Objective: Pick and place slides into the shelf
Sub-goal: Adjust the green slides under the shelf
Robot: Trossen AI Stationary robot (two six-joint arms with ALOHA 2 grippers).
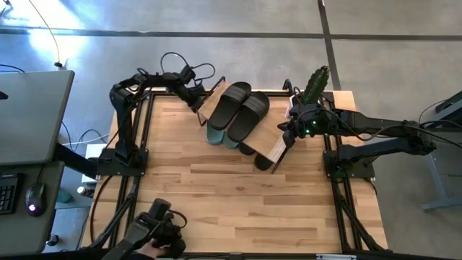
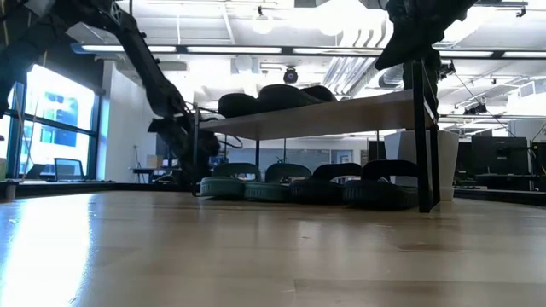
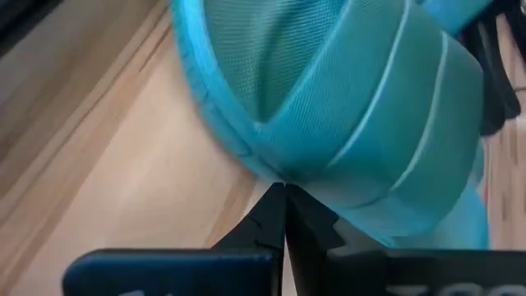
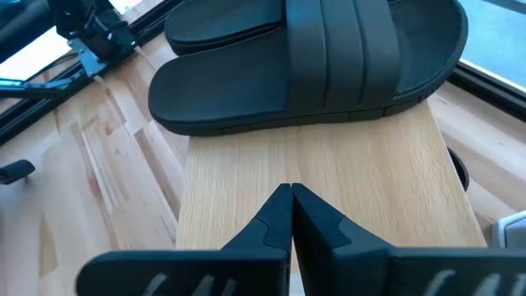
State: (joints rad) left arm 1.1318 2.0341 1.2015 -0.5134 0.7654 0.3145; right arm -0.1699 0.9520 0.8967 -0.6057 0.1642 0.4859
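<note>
Slides all sit on or under the shelf (image 1: 278, 146), a green slide (image 3: 345, 107) right ahead of the left gripper (image 3: 285, 215), whose jaws are clenched empty, like the right gripper (image 4: 291, 215).

The light wooden plank top of the shelf (image 1: 274, 144) is pale tan with fine straight grain, on thin black metal legs (image 2: 424, 145). Two matte black slide sandals (image 1: 242, 108) on it are plain black, their wide straps ribbed lengthwise. The sage-green slide sandals (image 2: 247, 183) beneath look teal-green, with a fine mesh texture and paler stripes across the strap. The larger butcher-block wooden tabletop (image 1: 238, 209) shows honey-coloured staggered strips. Both arms are dark.
</note>
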